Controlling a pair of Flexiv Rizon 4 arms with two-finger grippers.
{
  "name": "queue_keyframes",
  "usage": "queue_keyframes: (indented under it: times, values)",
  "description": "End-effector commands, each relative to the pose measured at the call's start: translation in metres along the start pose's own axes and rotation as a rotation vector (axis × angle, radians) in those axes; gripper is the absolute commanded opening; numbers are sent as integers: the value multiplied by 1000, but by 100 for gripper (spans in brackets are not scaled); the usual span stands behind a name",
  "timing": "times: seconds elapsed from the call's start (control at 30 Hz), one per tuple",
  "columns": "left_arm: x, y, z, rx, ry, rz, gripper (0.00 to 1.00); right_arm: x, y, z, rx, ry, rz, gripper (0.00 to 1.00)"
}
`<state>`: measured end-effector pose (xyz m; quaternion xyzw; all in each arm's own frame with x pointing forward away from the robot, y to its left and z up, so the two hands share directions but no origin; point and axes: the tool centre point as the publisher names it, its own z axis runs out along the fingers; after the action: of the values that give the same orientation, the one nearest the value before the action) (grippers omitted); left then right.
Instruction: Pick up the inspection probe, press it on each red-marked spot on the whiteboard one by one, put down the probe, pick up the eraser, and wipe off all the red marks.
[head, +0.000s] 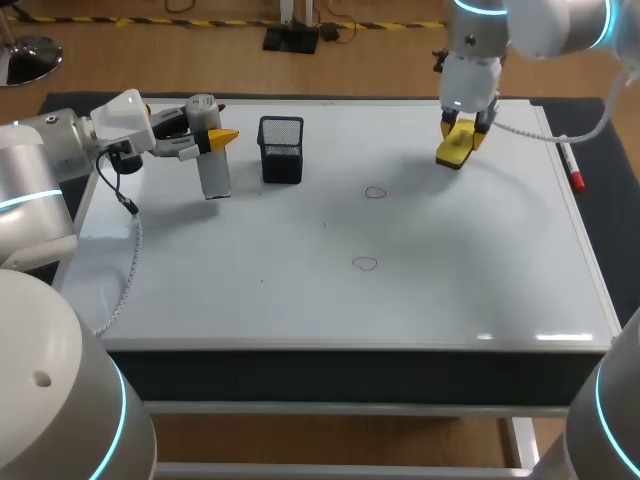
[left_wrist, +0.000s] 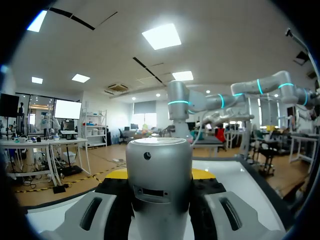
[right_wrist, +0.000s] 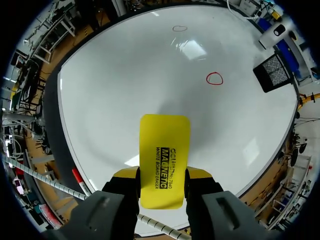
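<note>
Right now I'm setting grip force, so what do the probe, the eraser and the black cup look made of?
The probe is a silver-grey cylinder with a satin sheen: brushed metal or painted plastic, I can't tell which. The eraser has a smooth yellow printed face, probably plastic. The cup is see-through black mesh, likely coated wire.

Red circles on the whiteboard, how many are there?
2. The far red circle is near the middle of the whiteboard, right of the mesh cup; the near red circle lies toward the front edge. None looks hidden.
</note>
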<state>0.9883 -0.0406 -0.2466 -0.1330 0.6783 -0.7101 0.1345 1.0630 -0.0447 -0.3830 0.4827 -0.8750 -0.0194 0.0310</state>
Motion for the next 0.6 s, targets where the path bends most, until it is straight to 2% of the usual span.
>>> queue_keyframes:
  times: [0.03, 0.3, 0.6]
  values:
    - [-1, 0, 0, 3, 1, 1, 0, 1, -1, -1, 2, 1, -2, 0]
    - [-1, 0, 0, 3, 1, 1, 0, 1, -1, -1, 2, 1, -2, 0]
    - [27, 0, 40, -5, 107, -23, 0, 1, -1, -1, 2, 1, -2, 0]
